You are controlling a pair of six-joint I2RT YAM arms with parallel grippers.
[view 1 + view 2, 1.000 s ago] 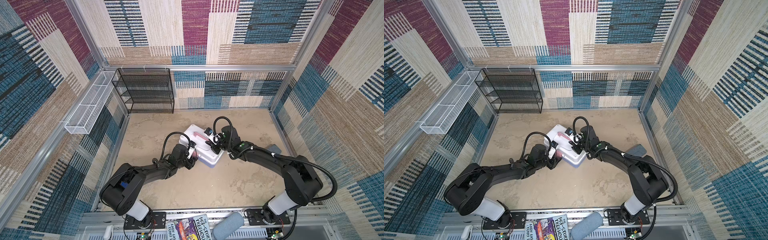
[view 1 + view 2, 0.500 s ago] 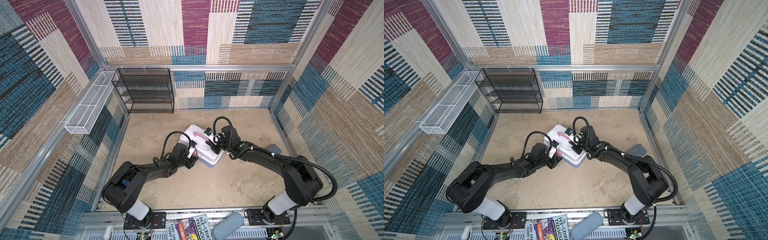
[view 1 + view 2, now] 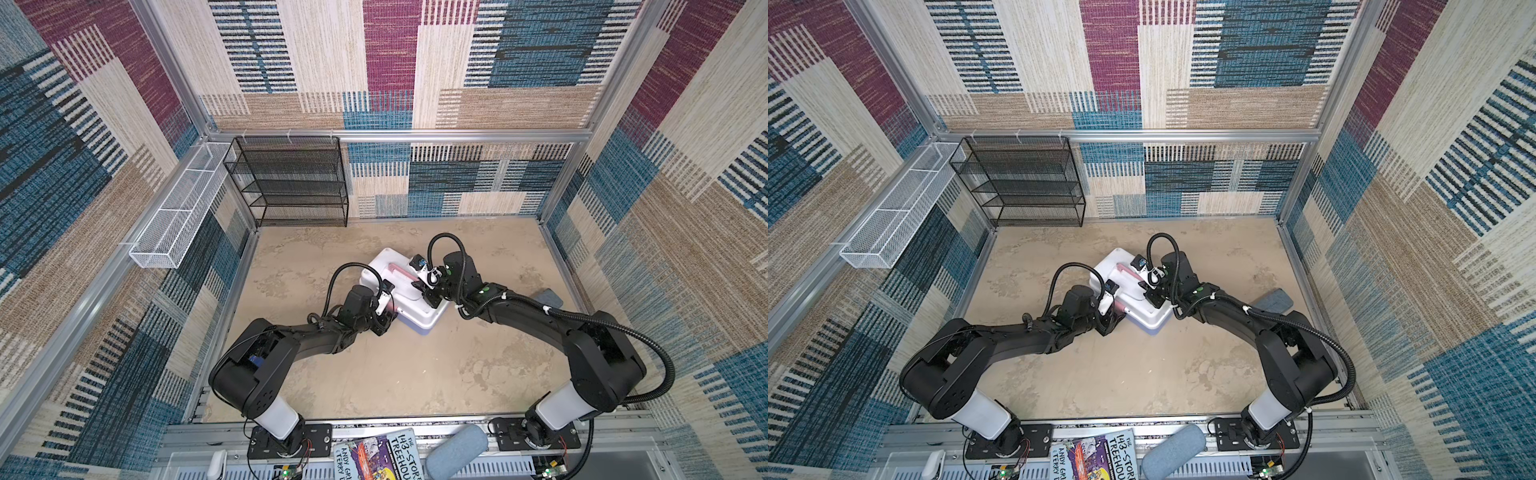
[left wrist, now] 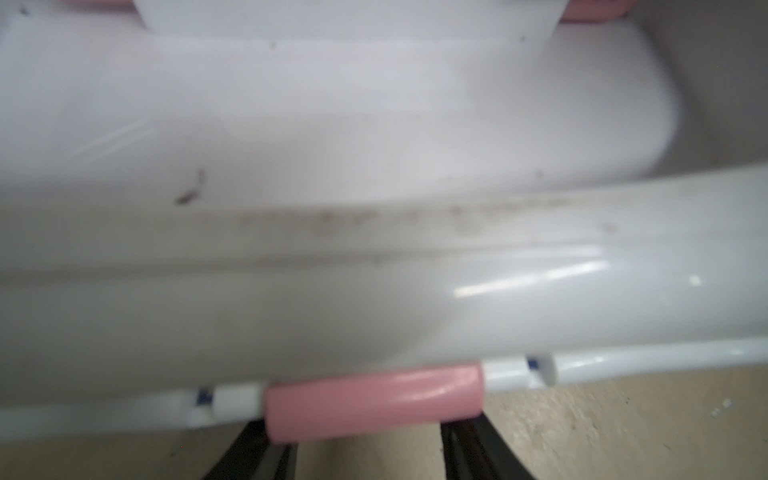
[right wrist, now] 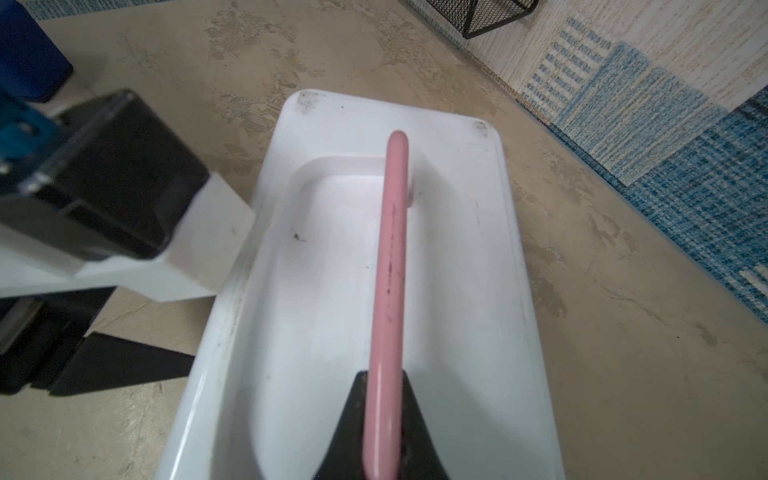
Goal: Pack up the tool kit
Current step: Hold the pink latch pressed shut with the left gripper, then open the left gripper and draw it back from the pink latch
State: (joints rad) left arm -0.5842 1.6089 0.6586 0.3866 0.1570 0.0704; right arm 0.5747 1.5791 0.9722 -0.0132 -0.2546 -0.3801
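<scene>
Closed tool kit sits askew at mid-tabletop, with open room toward the front edge.
At its near side the left gripper stands part-open around the pink latch, grip unclear; beyond, the right gripper clamps the pink handle.

The only readable print is on a book at the bottom edge, near the middle, in both top views. Its cover reads "THE 143-STOR…" above "TREEHOU…", both cut off. Beside them is "ANDY GRI…", and in a top view also "& TERRY".
</scene>
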